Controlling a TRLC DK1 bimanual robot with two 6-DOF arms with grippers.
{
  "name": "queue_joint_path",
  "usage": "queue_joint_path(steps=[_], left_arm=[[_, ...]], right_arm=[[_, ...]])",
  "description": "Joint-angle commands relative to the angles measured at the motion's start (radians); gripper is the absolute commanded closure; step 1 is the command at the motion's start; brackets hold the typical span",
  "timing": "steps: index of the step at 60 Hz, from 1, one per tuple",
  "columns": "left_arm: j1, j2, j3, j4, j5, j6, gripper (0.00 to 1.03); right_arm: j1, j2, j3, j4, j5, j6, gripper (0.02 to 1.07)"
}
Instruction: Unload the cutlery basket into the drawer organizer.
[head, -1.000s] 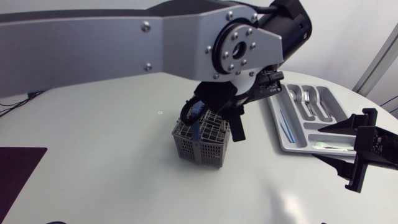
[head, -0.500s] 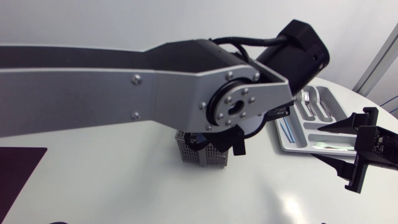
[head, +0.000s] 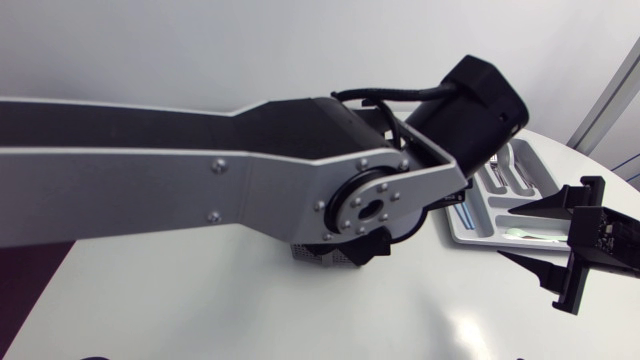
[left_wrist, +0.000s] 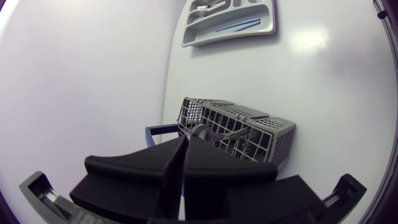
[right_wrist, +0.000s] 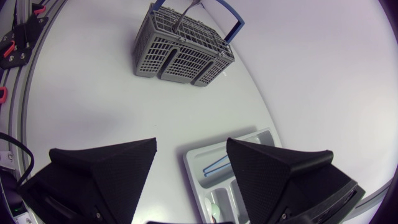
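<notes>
Lowered the left arm further across the middle of the frame over the last second, leaving only a sliver of the cutlery basket showing beneath its joint, where earlier the whole grid top lay in sight. Seen from the left wrist, holds the left hand pressed nearly flat together on the shiny head end of a cutlery piece that rises from one compartment. Grips it by the head, probably so as to draw it straight up clear of the walls. Shows the basket's blue handle folded to one side, out of the way.

Parks the right hand at the right edge of the head view with its fingers spread wide, gripping nothing. Hangs it just beside the drawer organizer, presumably to stay clear of the drop-off. Has the organizer at the upper right of the desk, well apart from the basket, with forks and spoons and a blue stick already sorted.

Finds no readable brand, label or writing anywhere.
</notes>
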Motion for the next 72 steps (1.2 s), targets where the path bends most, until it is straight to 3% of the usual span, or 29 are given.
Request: queue_joint_path(steps=[1,4,10,13,16,17,29,34,37,43,54,61,72], left_arm=[[0.002,-0.025,-0.031,0.031,-0.029,0.019,0.87],[0.002,-0.019,-0.035,0.031,-0.029,0.019,0.83],[-0.001,-0.011,-0.038,0.033,-0.029,0.018,0.57],[-0.001,-0.011,-0.034,0.033,-0.029,0.019,0.24],[-0.001,-0.011,-0.028,0.033,-0.029,0.023,0.06],[-0.001,-0.013,-0.026,0.033,-0.029,0.024,0.05],[0.005,-0.045,-0.003,0.031,-0.026,0.035,0.05],[0.011,-0.071,0.026,-0.016,0.015,0.032,0.05],[0.017,-0.074,0.058,-0.072,0.047,0.004,0.05],[0.026,-0.031,0.183,-0.303,0.159,-0.139,0.05],[0.022,0.076,0.388,-0.558,0.274,-0.27,0.05],[0.023,0.125,0.449,-0.609,0.326,-0.31,0.05],[0.02,0.171,0.462,-0.635,0.331,-0.363,0.05]], right_arm=[[0.007,-0.007,-0.03,-0.001,0.002,0.013,0.26],[0.007,-0.007,-0.03,-0.001,0.002,0.013,0.26],[0.005,-0.007,-0.03,0.0,0.003,0.011,0.26],[0.004,-0.007,-0.03,-0.001,0.003,0.01,0.26],[0.004,-0.007,-0.03,-0.001,0.005,0.01,0.26],[0.004,-0.007,-0.03,-0.001,0.005,0.01,0.26],[0.005,-0.014,-0.037,-0.004,0.005,0.011,0.26],[0.005,-0.013,-0.037,-0.008,0.005,0.014,0.26],[0.007,-0.013,-0.037,-0.009,0.005,0.02,0.25],[0.008,-0.013,-0.04,-0.009,0.005,0.023,0.25],[0.013,-0.013,-0.045,-0.009,0.005,0.028,0.25],[0.013,-0.014,-0.045,-0.009,0.005,0.033,0.24],[0.013,-0.014,-0.051,-0.008,0.006,0.031,0.24]])
